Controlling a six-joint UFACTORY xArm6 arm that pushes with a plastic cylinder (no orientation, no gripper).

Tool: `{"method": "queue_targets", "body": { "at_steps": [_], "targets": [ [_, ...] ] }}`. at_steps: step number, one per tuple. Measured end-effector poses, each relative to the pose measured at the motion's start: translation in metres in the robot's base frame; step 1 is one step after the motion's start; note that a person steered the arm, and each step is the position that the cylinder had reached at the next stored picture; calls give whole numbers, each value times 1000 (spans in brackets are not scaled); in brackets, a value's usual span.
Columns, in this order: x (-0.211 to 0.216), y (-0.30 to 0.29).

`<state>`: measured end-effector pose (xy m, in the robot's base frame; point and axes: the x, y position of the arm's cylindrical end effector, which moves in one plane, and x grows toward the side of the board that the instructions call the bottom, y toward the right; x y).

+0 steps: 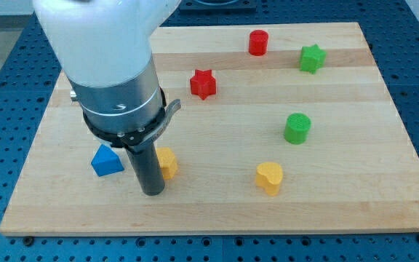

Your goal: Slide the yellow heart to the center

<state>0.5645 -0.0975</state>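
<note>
The yellow heart [269, 177] lies on the wooden board [355, 204] toward the view's bottom, a little right of middle. My tip [153, 192] rests on the board well to the heart's left. It stands directly in front of another yellow block [168, 162], partly hiding it, so that block's shape is unclear. A blue triangular block [107, 160] sits just left of the rod.
A red star [203, 84] lies above the middle. A red cylinder [258, 43] and a green star [312, 58] sit near the view's top right. A green cylinder [297, 128] stands above and right of the heart.
</note>
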Motion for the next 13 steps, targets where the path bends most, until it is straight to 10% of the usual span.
{"method": "queue_targets", "body": {
  "at_steps": [4,7,10,13],
  "targets": [
    [-64,14],
    [54,99],
    [36,196],
    [0,167]
  ]
}}
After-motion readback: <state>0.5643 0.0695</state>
